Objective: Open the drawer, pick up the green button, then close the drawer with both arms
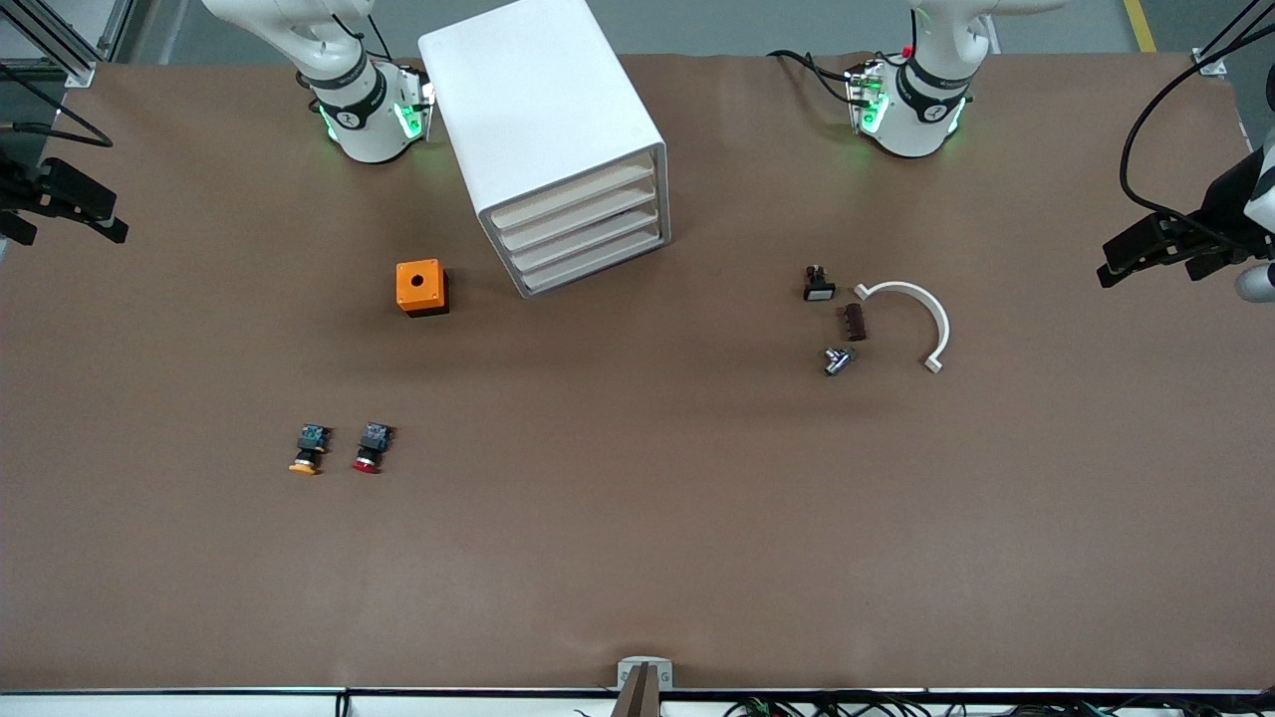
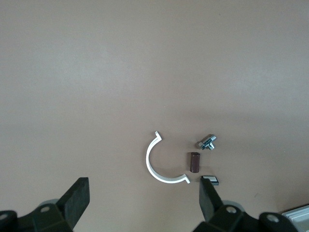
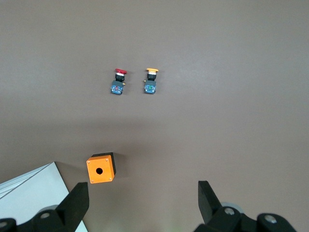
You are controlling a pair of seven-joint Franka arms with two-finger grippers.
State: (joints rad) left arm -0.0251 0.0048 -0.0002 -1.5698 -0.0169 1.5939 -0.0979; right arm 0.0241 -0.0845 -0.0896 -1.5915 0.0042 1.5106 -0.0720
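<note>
The white cabinet point(image 1: 543, 110) stands near the arms' bases. Its lowest drawer point(image 1: 596, 262) is shut, like the three above it. The green-capped button is hidden from view. Both grippers are in the front view, at its left and right edges. My left gripper point(image 2: 143, 187) is open and empty, high over the table above a white arc point(image 2: 159, 162). My right gripper point(image 3: 142, 189) is open and empty, high over the table beside the orange box point(image 3: 101, 167).
The orange box point(image 1: 421, 287) sits beside the cabinet. An orange-capped button point(image 1: 309, 450) and a red-capped button point(image 1: 370, 448) lie nearer the front camera. The white arc point(image 1: 911, 319), a brown cylinder point(image 1: 855, 322), a bolt point(image 1: 837, 360) and a small black part point(image 1: 819, 286) lie toward the left arm's end.
</note>
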